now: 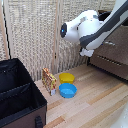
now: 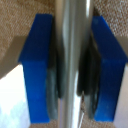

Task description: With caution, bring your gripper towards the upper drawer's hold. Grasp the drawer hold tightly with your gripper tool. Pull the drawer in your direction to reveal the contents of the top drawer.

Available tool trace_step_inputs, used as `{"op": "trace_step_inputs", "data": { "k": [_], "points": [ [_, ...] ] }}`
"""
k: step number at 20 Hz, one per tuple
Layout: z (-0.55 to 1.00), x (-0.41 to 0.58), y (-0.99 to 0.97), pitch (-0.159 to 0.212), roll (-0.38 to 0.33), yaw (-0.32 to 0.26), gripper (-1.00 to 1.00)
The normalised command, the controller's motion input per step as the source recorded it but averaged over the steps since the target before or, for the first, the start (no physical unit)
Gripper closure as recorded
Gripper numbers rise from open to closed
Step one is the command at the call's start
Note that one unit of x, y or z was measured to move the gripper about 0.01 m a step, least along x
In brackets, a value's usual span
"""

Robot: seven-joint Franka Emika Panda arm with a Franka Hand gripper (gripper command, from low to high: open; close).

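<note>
In the wrist view the drawer hold [image 2: 72,45], a thin silver bar, runs straight between my blue fingertips [image 2: 37,65]. The gripper [image 2: 72,75] is shut on it, its dark pads pressing the bar from both sides. Behind the bar lies the brown front of the upper drawer [image 2: 20,12]. In the exterior view the bulky white arm [image 1: 87,30] reaches to the dark brown dresser at the exterior view's right, where it covers most of the gripper and part of the upper drawer [image 1: 119,41]. How far the drawer stands out I cannot tell.
A lower drawer front [image 1: 107,65] sits beneath. On the wooden table [image 1: 95,102] stand a yellow bowl [image 1: 67,78], a blue bowl [image 1: 68,90] and a small patterned box [image 1: 49,80]. A black open case [image 1: 17,92] fills the exterior view's left. A woven screen [image 1: 35,35] stands behind.
</note>
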Motion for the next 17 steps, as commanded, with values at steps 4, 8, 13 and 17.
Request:
{"op": "trace_step_inputs", "data": {
  "k": [4, 8, 13, 17],
  "points": [
    [0.26, 0.091, -0.1, 0.0, 0.001, -0.017, -1.0],
    [0.27, 0.08, -0.14, 0.0, 0.009, -0.027, -1.0],
    [0.22, 0.081, -0.1, 0.0, 0.006, -0.006, -1.0],
    [0.17, 0.11, -0.1, 0.015, 0.022, 0.0, -1.0]
  ]
}}
